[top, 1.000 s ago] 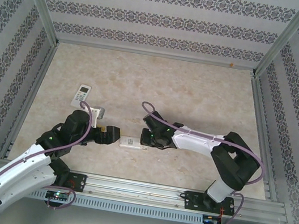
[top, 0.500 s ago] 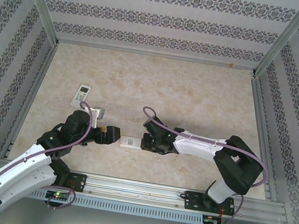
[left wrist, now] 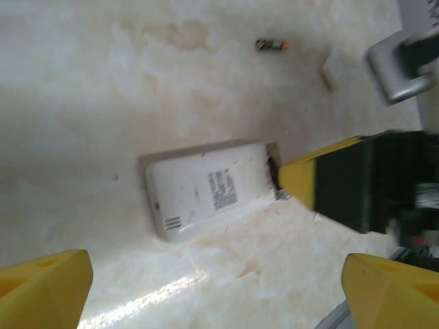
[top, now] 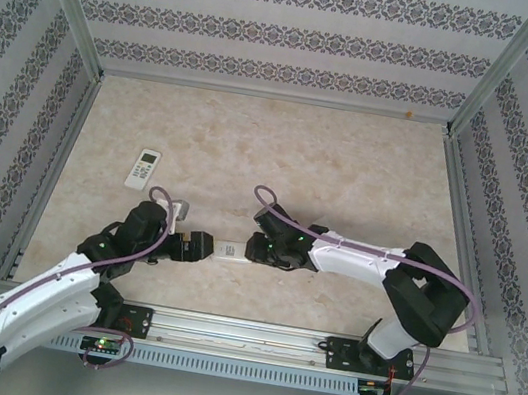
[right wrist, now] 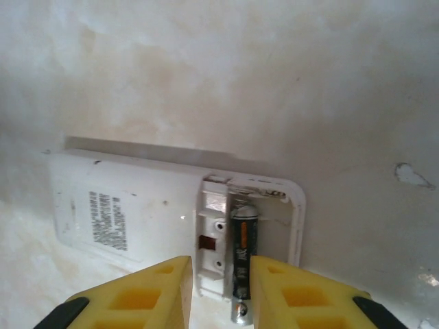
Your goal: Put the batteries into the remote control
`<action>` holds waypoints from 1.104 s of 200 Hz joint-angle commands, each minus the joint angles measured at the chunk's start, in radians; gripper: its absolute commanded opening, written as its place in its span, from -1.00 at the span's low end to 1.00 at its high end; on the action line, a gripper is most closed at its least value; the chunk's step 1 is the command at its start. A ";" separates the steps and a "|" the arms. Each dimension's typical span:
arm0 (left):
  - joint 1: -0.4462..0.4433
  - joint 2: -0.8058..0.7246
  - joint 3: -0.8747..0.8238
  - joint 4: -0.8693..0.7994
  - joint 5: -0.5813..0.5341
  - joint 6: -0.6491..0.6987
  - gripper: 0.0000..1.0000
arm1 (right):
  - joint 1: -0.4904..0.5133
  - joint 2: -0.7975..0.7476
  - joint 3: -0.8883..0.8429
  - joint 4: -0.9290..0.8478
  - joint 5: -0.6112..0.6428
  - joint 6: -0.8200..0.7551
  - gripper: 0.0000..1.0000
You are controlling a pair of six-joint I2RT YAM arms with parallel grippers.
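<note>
Seen from above, the right arm has hardly moved during the last second. The right fingers (top: 260,250) now stand at the right end of the white remote (top: 230,251), which lies on the desk (top: 349,171) between the two arms. The left arm has drawn a little toward the near edge, and the left fingers (top: 197,245) are just beside the remote's left end. A second remote (top: 144,168) lies well apart, at the far left. In the left wrist view the left fingers are spread wide and hold nothing. The remote lies face down beyond them, and a loose battery (left wrist: 272,45) rests alone on the desk further off. In the right wrist view the open battery bay (right wrist: 250,236) has one battery (right wrist: 243,250) lying in a slot, while the slot next to it looks empty. The right fingers stand only narrowly apart around the end of this battery, with a clear gap on one side, so they do not clamp it. I judge that this battery has just been placed and released, and that its end may still need pressing down.
</note>
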 commanded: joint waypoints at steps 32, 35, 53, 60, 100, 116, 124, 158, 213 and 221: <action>0.009 0.170 0.009 0.119 0.083 -0.013 0.38 | 0.006 -0.027 -0.038 -0.028 0.038 0.004 -0.46; 0.009 0.183 0.012 0.123 0.086 -0.012 0.36 | 0.007 -0.026 -0.038 -0.028 0.039 0.004 -0.46; 0.009 0.251 0.024 0.154 0.094 -0.007 0.31 | 0.006 -0.020 -0.038 -0.031 0.042 -0.003 -0.50; 0.009 0.273 0.029 0.166 0.096 -0.006 0.30 | 0.006 -0.016 -0.037 -0.031 0.040 -0.006 -0.53; 0.006 0.358 0.046 0.218 0.113 0.005 0.21 | 0.006 0.003 -0.030 -0.007 0.022 -0.007 -0.71; 0.004 0.381 0.039 0.252 0.130 -0.003 0.18 | 0.006 0.014 -0.021 -0.009 0.022 -0.010 -0.71; 0.002 0.391 0.037 0.265 0.138 -0.008 0.17 | 0.006 0.020 -0.019 -0.008 0.020 -0.010 -0.71; -0.001 0.428 0.031 0.312 0.161 -0.024 0.11 | 0.006 0.040 -0.014 0.008 0.013 -0.007 -0.71; -0.002 0.484 0.036 0.329 0.162 -0.023 0.08 | 0.005 0.062 0.001 -0.001 0.009 -0.009 -0.71; -0.002 0.487 0.036 0.327 0.157 -0.020 0.07 | 0.006 0.051 0.000 -0.004 0.007 -0.010 -0.70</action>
